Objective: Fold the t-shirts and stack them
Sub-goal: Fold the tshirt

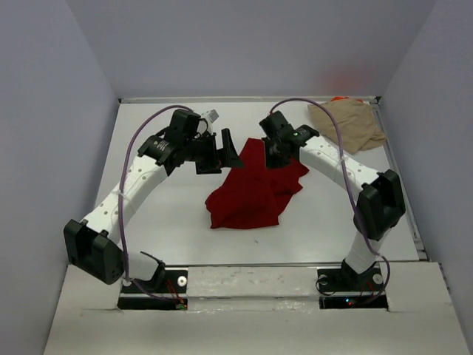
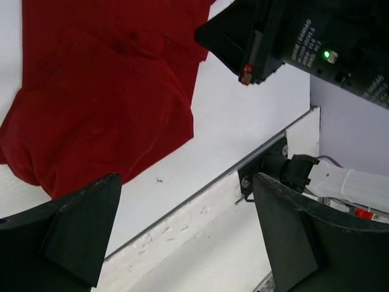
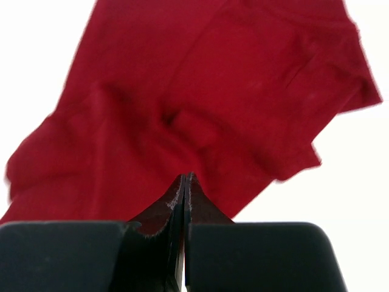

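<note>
Two pincers at the red shirt crumpled on the worktop — right pincer shut on nothing above its cloth, left pincer spread wide, empty, just beside its far-left edge.

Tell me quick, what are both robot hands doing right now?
Left hand: open, holding nothing.
Right hand: closed, holding nothing, above the dark red t-shirt.
</note>
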